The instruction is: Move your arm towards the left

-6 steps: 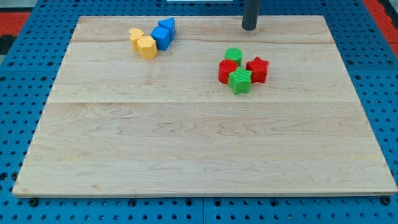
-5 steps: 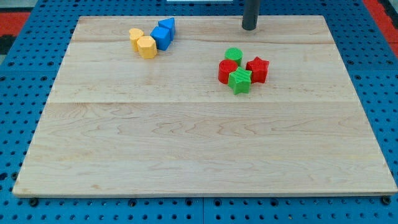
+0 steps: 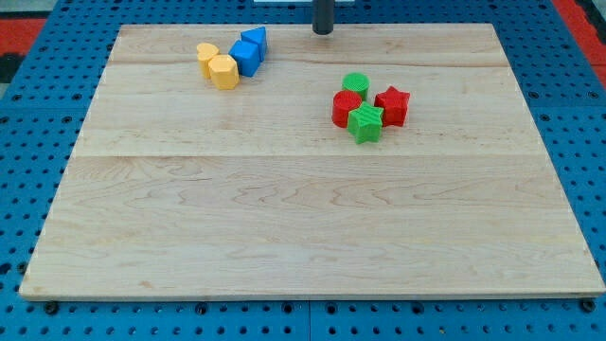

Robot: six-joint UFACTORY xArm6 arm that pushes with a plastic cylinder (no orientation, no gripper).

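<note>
My tip (image 3: 324,32) is at the view's top edge of the wooden board (image 3: 303,227), to the right of the blue blocks and up-left of the red and green cluster, touching no block. Near the top left sit two yellow blocks, one (image 3: 206,55) rounded and one (image 3: 223,71) hexagonal, against a blue cube (image 3: 246,58) and a blue triangular block (image 3: 254,39). Right of centre, a green cylinder (image 3: 356,82), a red cylinder (image 3: 346,107), a red star (image 3: 392,104) and a green star (image 3: 365,122) are bunched together.
The board lies on a blue perforated surface (image 3: 568,57). A red area (image 3: 24,24) shows at the view's top left corner.
My tip has moved left and a little toward the view's top, from above the red and green cluster toward the blue blocks. No block has moved.
</note>
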